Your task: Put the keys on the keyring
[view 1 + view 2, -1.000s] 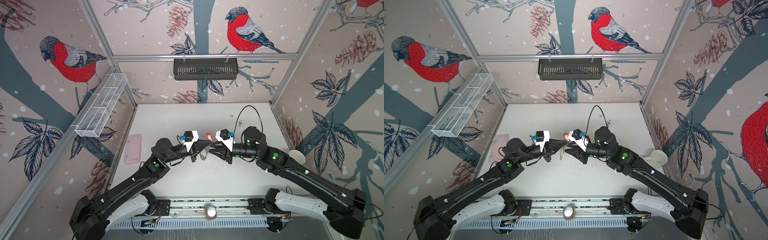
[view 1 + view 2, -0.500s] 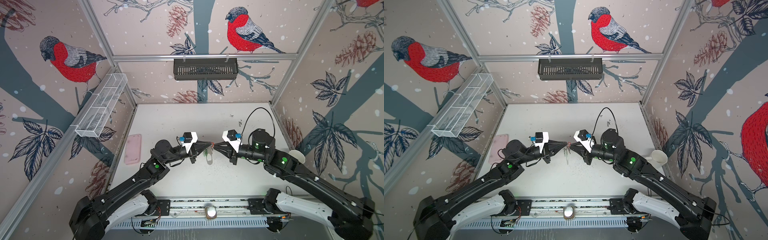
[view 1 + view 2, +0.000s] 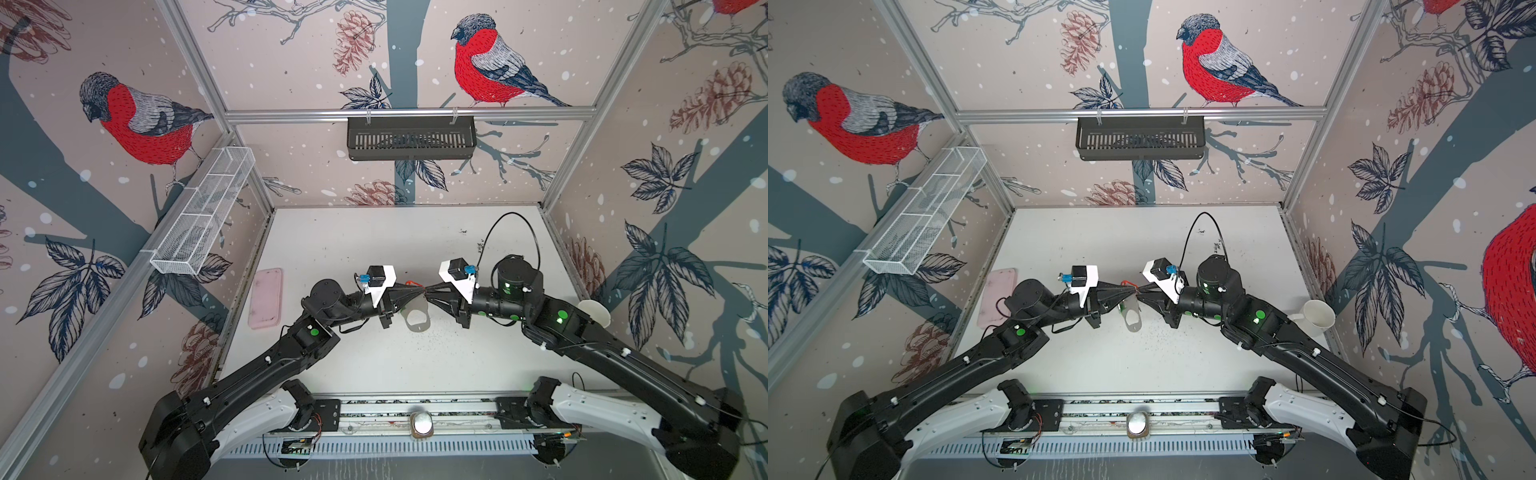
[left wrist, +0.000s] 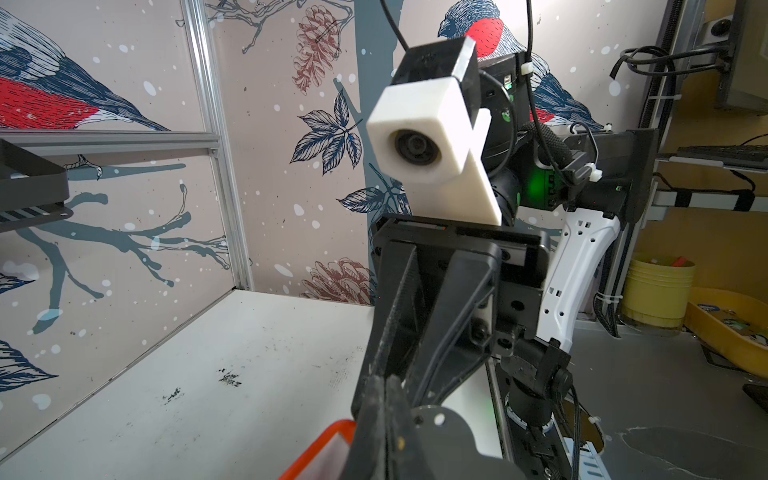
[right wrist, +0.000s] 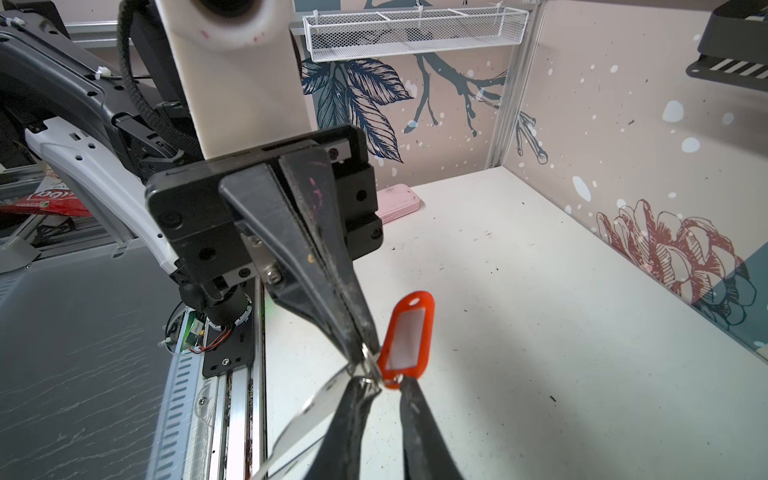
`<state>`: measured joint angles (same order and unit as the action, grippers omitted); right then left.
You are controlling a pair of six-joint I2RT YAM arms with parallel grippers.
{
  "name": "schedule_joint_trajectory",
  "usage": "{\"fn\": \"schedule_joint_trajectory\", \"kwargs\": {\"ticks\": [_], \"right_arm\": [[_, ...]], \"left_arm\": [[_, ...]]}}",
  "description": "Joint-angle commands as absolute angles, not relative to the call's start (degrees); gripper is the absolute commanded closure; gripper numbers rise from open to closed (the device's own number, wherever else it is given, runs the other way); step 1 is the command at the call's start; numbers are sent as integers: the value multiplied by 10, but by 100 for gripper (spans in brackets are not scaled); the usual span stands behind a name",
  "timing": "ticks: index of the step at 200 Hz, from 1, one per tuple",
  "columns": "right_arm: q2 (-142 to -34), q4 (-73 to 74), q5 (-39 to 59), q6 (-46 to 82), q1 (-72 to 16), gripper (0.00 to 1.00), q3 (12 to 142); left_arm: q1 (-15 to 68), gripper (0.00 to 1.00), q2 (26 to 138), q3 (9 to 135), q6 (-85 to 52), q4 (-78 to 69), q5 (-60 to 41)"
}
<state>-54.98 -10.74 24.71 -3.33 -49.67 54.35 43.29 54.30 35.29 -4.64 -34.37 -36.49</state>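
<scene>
- my left gripper (image 5: 365, 345) is clamped tight on the keyring (image 3: 417, 318) by a small ring, with the plate hanging in mid-air.
- right gripper (image 5: 382, 386): jaws slightly apart beside the red key tag (image 5: 406, 332); i can't tell if they grip.
- i judge threading is under way, with no key clearly on.

This is a robotics lab test cell: two robot arms (image 3: 270, 365), each with a camera (image 4: 415, 145) on its wrist, are bolted to a metal rail (image 3: 415, 409) at the near edge of a scuffed white table (image 3: 374, 249). An aluminium frame (image 3: 407, 113) holding bird-print wall panels (image 3: 486, 70) boxes it in. Outside the cell stand a yellow bucket (image 4: 658, 291) and a yellow tray (image 4: 731, 353).
</scene>
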Motion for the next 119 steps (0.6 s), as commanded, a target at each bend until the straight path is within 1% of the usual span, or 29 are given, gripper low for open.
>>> {"fn": "schedule_joint_trajectory", "kwargs": {"ticks": [1, 19, 51, 119], "right_arm": [[-554, -114, 241, -46, -497, 81, 555], [-541, -127, 218, -48, -496, 80, 556], [-502, -113, 207, -44, -497, 72, 542], [-526, -89, 242, -37, -497, 72, 537]], "left_arm": [[433, 100, 537, 348, -51, -396, -384], [433, 100, 531, 341, -47, -403, -383], [432, 100, 534, 338, -47, -406, -381], [432, 100, 546, 343, -53, -411, -398]]}}
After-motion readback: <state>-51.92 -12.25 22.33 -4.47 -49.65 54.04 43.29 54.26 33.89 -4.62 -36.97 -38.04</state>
